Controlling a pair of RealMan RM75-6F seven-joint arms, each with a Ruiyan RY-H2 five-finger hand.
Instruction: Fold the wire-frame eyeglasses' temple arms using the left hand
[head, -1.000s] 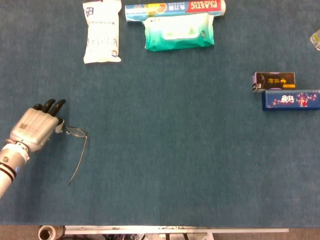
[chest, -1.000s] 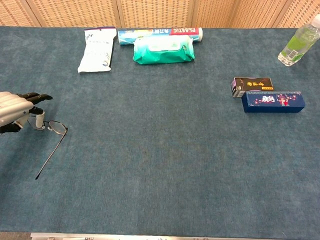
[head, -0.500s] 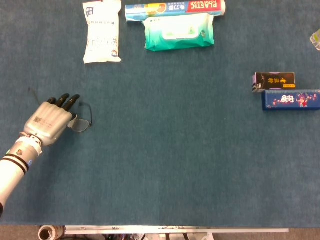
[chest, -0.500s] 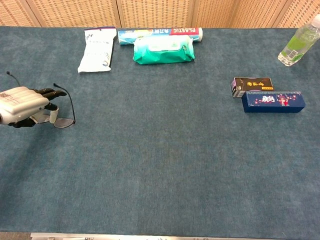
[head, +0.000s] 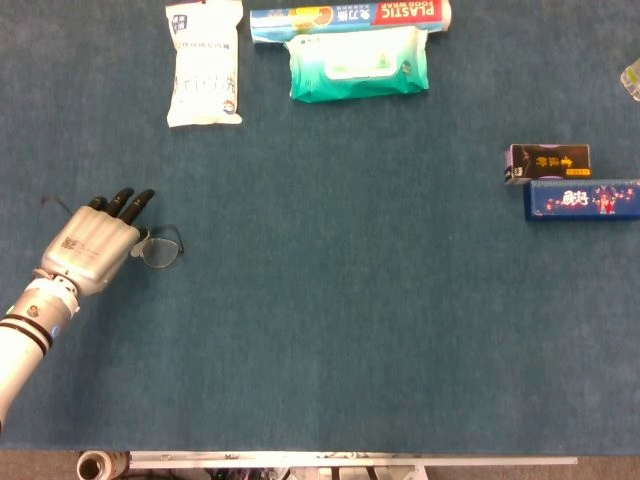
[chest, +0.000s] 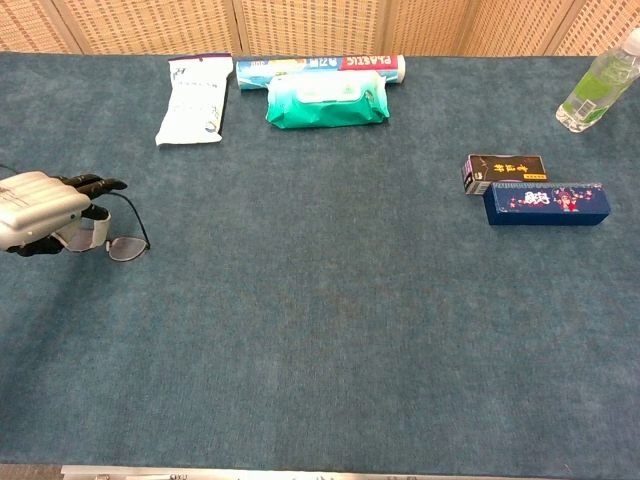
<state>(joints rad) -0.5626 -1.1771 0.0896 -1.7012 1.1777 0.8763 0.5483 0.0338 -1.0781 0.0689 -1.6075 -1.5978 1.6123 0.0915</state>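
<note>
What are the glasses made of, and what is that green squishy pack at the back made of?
The eyeglasses look like thin dark metal wire with clear lenses, since the blue table shows through them; glass or plastic, I can't tell. The left hand grips them. The green pack looks like soft, shiny plastic film: it is puffy and wrinkled, with a stiffer pale flap on top.

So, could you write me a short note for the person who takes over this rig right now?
Left robot hand: holds the wire-frame eyeglasses at the left side of the table; one lens shows past its fingers.
Right robot hand: not in view.
Done: the eyeglasses are picked up and gripped. Whether a temple arm is folded cannot be told; one thin wire curves up from the lens in the chest view.
Left: check both temple arms, fold them flat against the frame with the left robot hand, then set the eyeglasses down.
Elsewhere: wet wipes pack at the far edge, dark blue box on the right, neither involved.
</note>
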